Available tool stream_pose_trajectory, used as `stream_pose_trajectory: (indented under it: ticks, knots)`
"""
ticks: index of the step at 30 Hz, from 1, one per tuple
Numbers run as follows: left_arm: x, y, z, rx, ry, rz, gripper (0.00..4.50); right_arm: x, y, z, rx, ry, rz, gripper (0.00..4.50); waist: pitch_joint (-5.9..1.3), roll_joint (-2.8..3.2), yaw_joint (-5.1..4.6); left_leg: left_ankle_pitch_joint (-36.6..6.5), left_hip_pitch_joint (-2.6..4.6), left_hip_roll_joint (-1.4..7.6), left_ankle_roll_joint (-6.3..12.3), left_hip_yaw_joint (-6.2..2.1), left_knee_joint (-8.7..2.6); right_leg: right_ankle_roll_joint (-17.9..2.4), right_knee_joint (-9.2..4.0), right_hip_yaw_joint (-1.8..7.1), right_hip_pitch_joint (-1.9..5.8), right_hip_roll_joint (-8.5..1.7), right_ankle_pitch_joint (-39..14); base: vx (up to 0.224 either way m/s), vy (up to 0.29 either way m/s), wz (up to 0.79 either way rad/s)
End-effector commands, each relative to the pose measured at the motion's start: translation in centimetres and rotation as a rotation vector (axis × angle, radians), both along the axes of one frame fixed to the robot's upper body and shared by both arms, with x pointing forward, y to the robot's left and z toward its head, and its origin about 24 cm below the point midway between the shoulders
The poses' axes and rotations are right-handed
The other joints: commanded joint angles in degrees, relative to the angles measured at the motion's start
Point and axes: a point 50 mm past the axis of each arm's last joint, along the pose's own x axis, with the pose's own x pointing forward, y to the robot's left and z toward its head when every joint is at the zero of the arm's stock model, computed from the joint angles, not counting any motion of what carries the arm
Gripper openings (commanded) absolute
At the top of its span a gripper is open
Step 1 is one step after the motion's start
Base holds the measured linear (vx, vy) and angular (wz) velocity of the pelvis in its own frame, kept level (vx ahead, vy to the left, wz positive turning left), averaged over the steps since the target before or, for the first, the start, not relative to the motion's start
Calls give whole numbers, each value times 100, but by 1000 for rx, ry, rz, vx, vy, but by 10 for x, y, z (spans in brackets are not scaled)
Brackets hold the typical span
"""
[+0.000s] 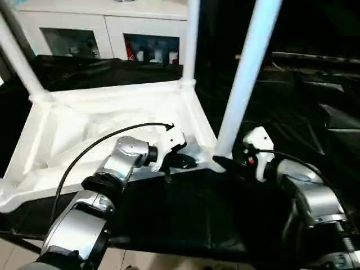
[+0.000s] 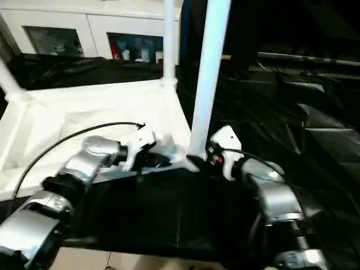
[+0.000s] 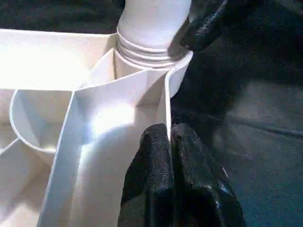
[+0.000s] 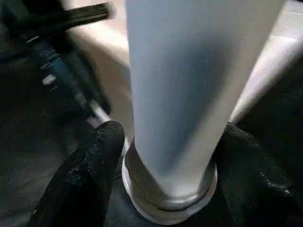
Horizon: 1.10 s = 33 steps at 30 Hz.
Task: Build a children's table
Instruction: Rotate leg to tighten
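Note:
The children's table top [image 1: 84,129] lies upside down on a black-covered surface, ribs facing up. Three white legs stand in its corner sockets: far left [image 1: 17,56], far right [image 1: 191,39] and near right [image 1: 247,73]. My left gripper [image 3: 169,137] is shut on the thin rim wall of the top beside the near right socket. My right gripper [image 4: 170,137] straddles the base of the near right leg [image 4: 189,71], one finger on each side. A slim gap shows between the leg and one finger [image 4: 94,175].
A white cabinet [image 1: 112,28] with glass doors stands behind the table top. Black sheeting [image 1: 185,214] covers the work surface and the things at the right [image 1: 315,84]. A black cable [image 1: 95,143] arcs over my left forearm.

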Motion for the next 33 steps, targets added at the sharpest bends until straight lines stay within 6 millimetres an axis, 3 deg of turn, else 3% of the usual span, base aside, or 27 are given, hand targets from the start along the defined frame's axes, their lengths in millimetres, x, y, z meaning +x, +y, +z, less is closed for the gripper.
stream_pose_trajectory:
  ticks: [1, 4, 10, 11, 17, 24, 28, 30, 31, 33]
  knots:
    - [-8, -9, -2, -9, 25, -95, 0, -15, 19, -10, 13, 76, 185, 306, -302, -40, 33, -1127, -7, 164, 575, -46, -294, -1511, -297, 215, 314, -265, -621, 0, 0, 0]
    - [-8, -3, -2, 15, 28, -104, 0, -20, 12, -8, -8, 101, 241, 306, -297, -35, 90, -1141, 21, 181, 594, -30, -287, -1555, -295, 211, 309, -269, -671, 0, 0, 0]
    - [-14, 4, 0, 10, 77, -165, 0, -21, 9, -5, 8, 129, 278, 306, -277, -45, 167, -1378, 49, 189, 392, -28, -309, -1410, -340, 223, 280, -283, -1246, 0, 0, 0]
    - [-14, 4, 0, 9, 79, -167, 0, -21, 9, -5, 14, 135, 284, 282, -282, -45, 172, -1348, 40, 190, 376, -33, -311, -1402, -333, 224, 289, -284, -1220, 0, 0, 0]
    - [-15, 5, -1, 9, 77, -162, 0, -23, 10, -5, 30, 157, 300, 234, -297, -49, 177, -1201, 26, 179, 402, -34, -298, -1420, -305, 217, 302, -280, -991, 0, 0, 0]
    - [-10, 4, 0, 2, 50, -99, 0, -24, 12, -7, 58, 163, 274, 210, -285, -52, 175, -1267, 30, 171, 380, -35, -301, -1358, -330, 214, 293, -277, -1187, 0, 0, 0]
    - [4, -3, -1, 10, -26, 92, 0, -11, 15, -18, 55, 112, 36, 207, -261, -57, 142, -1547, 61, 156, 240, -46, -317, -1241, -389, 219, 246, -284, -1678, 0, 0, 0]
    - [8, -9, -1, 4, -41, 168, 0, -5, 16, -27, 40, 103, -87, 204, -260, -56, 106, -1644, 49, 140, 120, -74, -336, -1090, -419, 208, 248, -289, -2012, 0, 0, 0]
    - [14, -18, -3, 1, -59, 271, 0, 1, 20, -37, 29, 100, -247, 202, -246, -30, 80, -1750, 57, 137, 39, -88, -350, -1001, -445, 204, 226, -293, -2229, 0, 0, 0]
    - [16, -26, -5, -2, -54, 338, 0, 5, 23, -42, 31, 105, -354, 201, -245, -54, 5, -1951, 68, 114, -46, -107, -354, -852, -483, 181, 218, -275, -2531, 0, 0, 0]
